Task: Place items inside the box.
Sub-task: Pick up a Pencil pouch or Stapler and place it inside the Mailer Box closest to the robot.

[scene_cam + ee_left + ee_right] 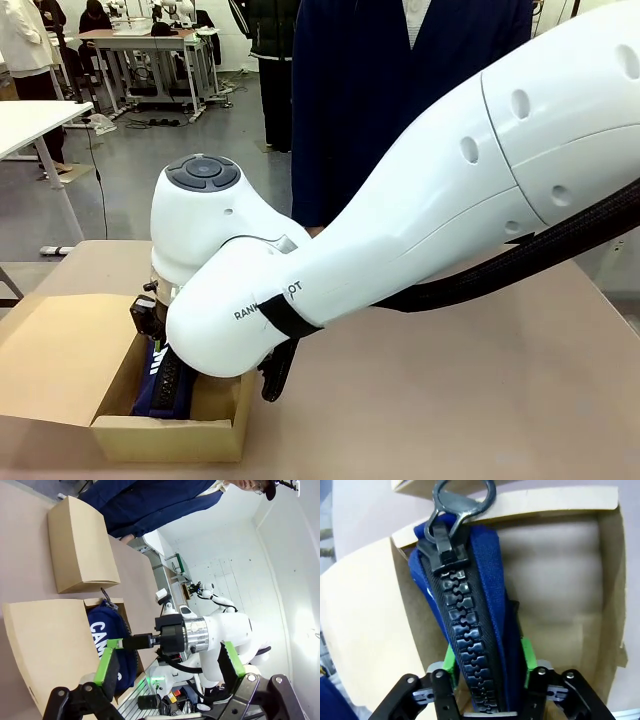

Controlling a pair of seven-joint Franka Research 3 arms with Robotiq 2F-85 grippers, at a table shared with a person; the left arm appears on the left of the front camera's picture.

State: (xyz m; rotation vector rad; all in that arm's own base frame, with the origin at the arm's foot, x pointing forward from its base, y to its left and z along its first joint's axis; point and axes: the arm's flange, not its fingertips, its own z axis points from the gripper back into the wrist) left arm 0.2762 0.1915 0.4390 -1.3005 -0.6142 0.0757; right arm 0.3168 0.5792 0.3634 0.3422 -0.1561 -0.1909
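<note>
The right gripper (pixel 487 661) had its fingers clamped on the navy pencil case (pixel 470 610), which stood zipper-up inside the cardboard box (pixel 560 580) at the near left of the tan table (pixel 450 400). The left gripper (pixel 170 649) hung with fingers apart. Around the person (pixel 400 90) at the far side were a grey floor (pixel 150 170) and white tables (pixel 30 118).

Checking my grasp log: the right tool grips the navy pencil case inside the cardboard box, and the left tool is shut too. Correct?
No: the left tool is open and empty, per the left wrist view. The right tool does grip the navy pencil case inside the cardboard box.
</note>
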